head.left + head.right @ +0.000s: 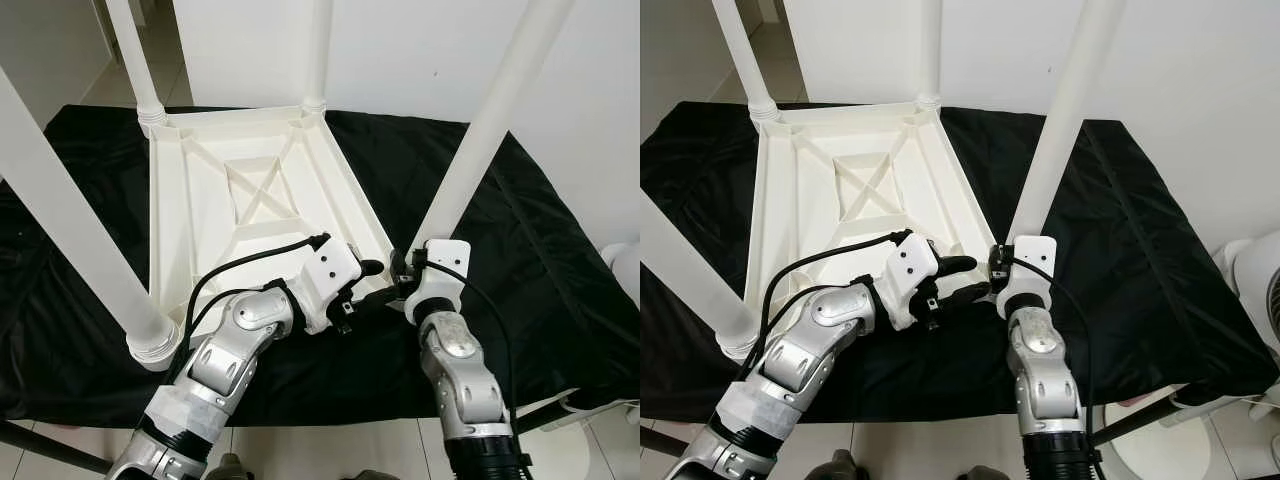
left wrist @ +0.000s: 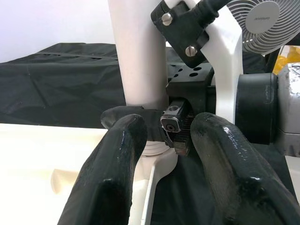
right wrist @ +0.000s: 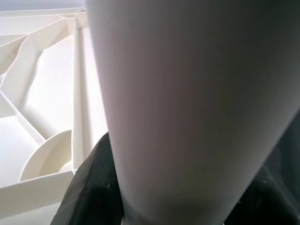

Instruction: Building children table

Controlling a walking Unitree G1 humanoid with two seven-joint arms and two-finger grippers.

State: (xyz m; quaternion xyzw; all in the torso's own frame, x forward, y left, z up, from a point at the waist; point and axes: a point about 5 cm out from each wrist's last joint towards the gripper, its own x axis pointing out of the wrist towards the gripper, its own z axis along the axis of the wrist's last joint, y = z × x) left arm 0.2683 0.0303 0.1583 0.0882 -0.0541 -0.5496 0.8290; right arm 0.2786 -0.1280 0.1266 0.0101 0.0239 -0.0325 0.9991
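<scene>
A white plastic children's table (image 1: 250, 200) lies upside down on a black cloth, its legs pointing up. My right gripper (image 1: 405, 275) is at the base of the near right leg (image 1: 480, 140), shut on it; in the right wrist view black fingers (image 3: 89, 187) flank the leg (image 3: 187, 93). My left gripper (image 1: 372, 285) reaches in from the left toward the same corner socket. It is open, its two fingers (image 2: 117, 154) spread and aimed at the leg's foot (image 2: 138, 51) and the right gripper's wrist. Nothing is between them.
Three other legs stand up: near left (image 1: 70, 230), far left (image 1: 135, 60) and far right (image 1: 318, 50). The black cloth (image 1: 540, 250) covers the whole work surface. A white fan (image 1: 1255, 290) stands at the right, past the cloth's edge. A white wall is behind.
</scene>
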